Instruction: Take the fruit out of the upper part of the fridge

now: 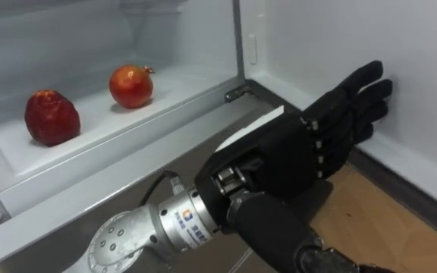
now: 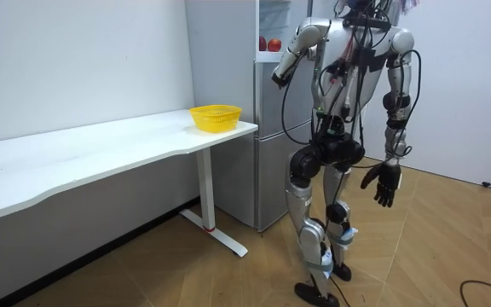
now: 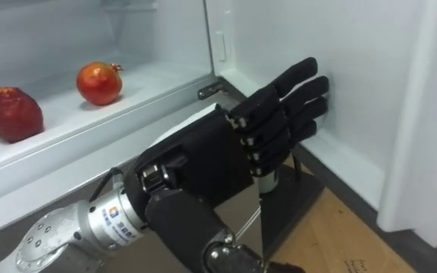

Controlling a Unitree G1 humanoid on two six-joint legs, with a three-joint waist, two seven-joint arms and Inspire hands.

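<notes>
fridge shelf [image 1: 180,85]: plain white
brighter fruit [image 1: 131,85], toward the shelf's right end: orange-red, with a paler sheen on top
darker fruit [image 1: 51,117], at the shelf's left end: deep, dull red
left hand [image 1: 302,148], in front of the shelf: matt black, with a silver-grey wrist
right hand [image 2: 386,183]: black
basket [image 2: 216,118]: bright yellow
table [image 2: 101,149]: white
floor [image 2: 450,247]: light brown wood grain

Eye views look down from the head at the fridge shelf [image 1: 127,133]; the distant room view shares it.
</notes>
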